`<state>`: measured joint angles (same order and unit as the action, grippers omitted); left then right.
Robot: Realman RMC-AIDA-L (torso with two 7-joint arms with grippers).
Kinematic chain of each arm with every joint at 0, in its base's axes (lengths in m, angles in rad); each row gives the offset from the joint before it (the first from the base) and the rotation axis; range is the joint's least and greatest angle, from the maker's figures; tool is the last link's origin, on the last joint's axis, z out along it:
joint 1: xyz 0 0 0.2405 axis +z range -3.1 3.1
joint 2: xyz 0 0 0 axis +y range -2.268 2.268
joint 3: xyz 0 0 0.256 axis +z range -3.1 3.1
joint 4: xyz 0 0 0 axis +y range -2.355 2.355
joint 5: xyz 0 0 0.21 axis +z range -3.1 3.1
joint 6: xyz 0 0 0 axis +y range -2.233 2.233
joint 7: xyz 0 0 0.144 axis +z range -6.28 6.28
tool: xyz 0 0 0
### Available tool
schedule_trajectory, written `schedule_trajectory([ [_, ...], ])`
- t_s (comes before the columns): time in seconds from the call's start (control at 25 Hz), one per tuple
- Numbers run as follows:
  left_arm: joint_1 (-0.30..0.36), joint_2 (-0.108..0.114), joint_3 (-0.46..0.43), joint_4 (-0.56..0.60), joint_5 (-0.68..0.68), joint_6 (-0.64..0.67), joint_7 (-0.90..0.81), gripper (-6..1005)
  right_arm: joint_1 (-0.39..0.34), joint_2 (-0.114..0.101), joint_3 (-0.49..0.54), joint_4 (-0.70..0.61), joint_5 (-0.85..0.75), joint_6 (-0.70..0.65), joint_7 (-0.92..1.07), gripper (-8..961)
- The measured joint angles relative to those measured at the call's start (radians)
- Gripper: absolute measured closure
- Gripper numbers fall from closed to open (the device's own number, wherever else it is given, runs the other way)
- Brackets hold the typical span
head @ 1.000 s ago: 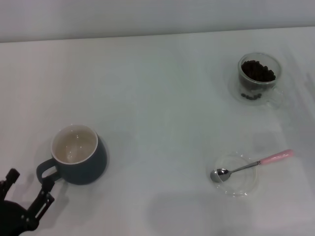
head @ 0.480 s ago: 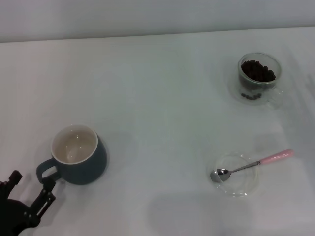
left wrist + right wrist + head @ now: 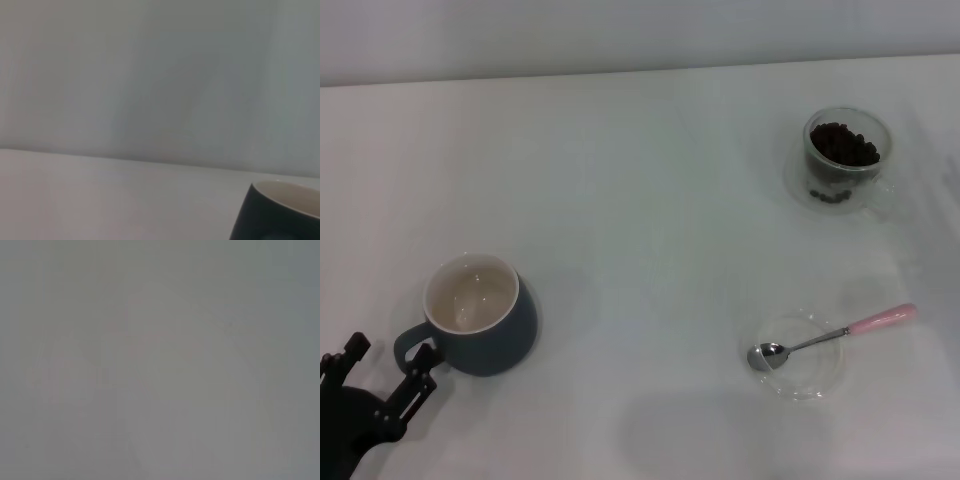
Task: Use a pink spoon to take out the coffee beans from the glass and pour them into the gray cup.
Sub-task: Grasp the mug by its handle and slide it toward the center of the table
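The gray cup [image 3: 480, 315] stands at the near left of the white table, empty, its loop handle toward my left gripper [image 3: 388, 366]. The left gripper is open and empty, its fingers just short of the handle. The cup's rim also shows in the left wrist view [image 3: 282, 212]. The pink spoon [image 3: 832, 335] lies across a flat clear saucer [image 3: 798, 360] at the near right, bowl in the saucer, pink handle pointing right. The glass [image 3: 846, 160] with the coffee beans [image 3: 843, 145] stands at the far right. The right gripper is out of view.
The white table [image 3: 640, 200] ends at a pale wall along the far edge. The right wrist view shows only a blank grey surface.
My left gripper has come down and moved slightly toward the cup's handle. The cup, spoon and glass have not moved.
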<state>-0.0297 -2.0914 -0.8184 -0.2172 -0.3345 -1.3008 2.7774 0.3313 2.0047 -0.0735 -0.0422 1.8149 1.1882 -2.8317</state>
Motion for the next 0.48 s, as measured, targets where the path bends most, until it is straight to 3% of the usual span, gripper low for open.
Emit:
schedule_trajectory([
  [0.48,-0.012,0.001,0.005,-0.006,0.000,0.027,-0.011,214,0.000,0.000,0.000,-0.001,0.001,0.001,0.000,89],
])
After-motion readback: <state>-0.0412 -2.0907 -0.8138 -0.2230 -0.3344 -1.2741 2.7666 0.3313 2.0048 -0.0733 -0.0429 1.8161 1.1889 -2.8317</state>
